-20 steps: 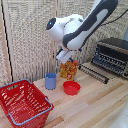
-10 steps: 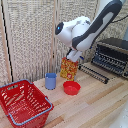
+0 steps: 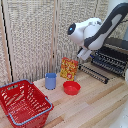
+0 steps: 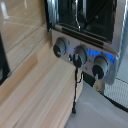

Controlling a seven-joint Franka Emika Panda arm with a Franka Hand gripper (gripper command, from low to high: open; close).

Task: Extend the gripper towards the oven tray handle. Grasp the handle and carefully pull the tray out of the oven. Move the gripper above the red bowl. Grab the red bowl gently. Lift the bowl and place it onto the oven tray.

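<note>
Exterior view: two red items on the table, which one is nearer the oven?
The red bowl, small, round and shallow, lies closer to the oven. The red mesh basket with the blue rim sits far over at the exterior view's left.

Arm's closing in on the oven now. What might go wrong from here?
1. The oven's glass door already lies open close beside the gripper; a slightly off approach may knock the door rather than catch the handle.
2. The wrist view shows the oven's knobs, not the handle, so alignment is hard to confirm.
3. The red bowl and snack box sit just below; a low swing might clip them.
</note>
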